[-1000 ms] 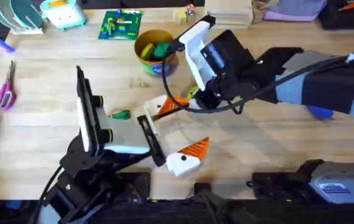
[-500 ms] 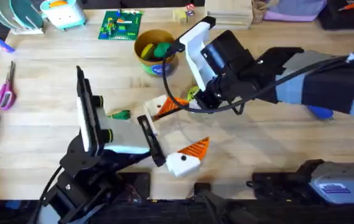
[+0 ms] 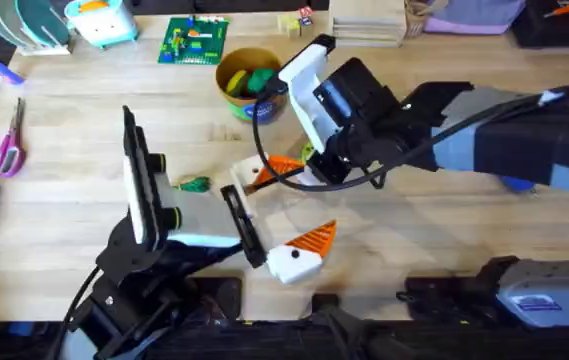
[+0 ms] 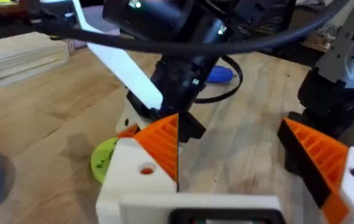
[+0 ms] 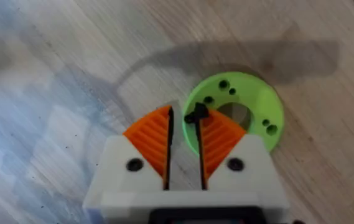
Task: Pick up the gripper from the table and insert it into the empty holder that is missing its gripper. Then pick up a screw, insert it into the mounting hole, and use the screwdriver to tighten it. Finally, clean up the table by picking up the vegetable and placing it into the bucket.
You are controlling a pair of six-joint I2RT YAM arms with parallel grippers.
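Note:
My left gripper [image 3: 299, 205] lies open on the table. One of its fingers is the off-white holder [image 4: 140, 177], which carries the orange ribbed gripper [image 4: 163, 144] and has a small mounting hole in its side. Its brighter white twin [image 3: 294, 262] lies nearer the front. My right gripper [image 5: 184, 127] hangs just beside the holder, open and empty. Below it lies a lime-green holed disc [image 5: 234, 112]. The dark-green vegetable [image 3: 194, 184] rests left of the holder. The tan bucket [image 3: 232, 98] stands behind with a bright-green toy [image 3: 256, 80] inside.
Pink scissors [image 3: 6, 148] lie at the far left. A green brick plate [image 3: 194, 40] and wooden blocks [image 3: 364, 25] sit along the back. A blue object [image 4: 219, 74] lies under the right arm. Open tabletop lies to the right of the grippers.
My right arm has shifted a little to the left, bringing its gripper closer to the holder. The left arm has stayed still.

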